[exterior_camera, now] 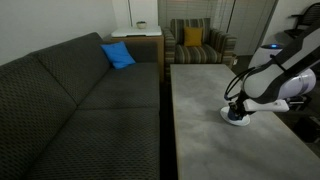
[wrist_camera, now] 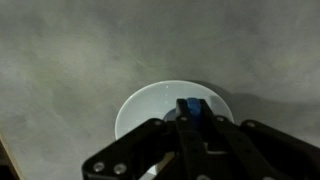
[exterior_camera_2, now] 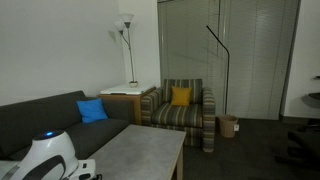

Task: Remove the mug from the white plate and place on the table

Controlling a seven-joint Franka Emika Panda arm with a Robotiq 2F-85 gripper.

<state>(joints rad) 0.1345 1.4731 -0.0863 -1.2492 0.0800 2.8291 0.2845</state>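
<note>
Wrist view: the gripper (wrist_camera: 192, 128) is seen from above, directly over the plate (wrist_camera: 145, 105). A blue part of the mug (wrist_camera: 192, 106) is visible between the two fingers (wrist_camera: 215, 140). The jaws are drawn narrowly about the mug's wall, but the blur does not show whether they grip it. The mug is shown within the plate's outline, apparently still on it. In an exterior view, the plate is seen near the table's (exterior_camera: 200, 135) far-side edge, with the arm (exterior_camera: 280, 75) bent down over it. A sofa (exterior_camera: 70, 100) with a blue pillow (exterior_camera: 118, 55) is set along the table's other long side. A striped armchair (exterior_camera: 195, 45) is placed beyond the table's end.
</note>
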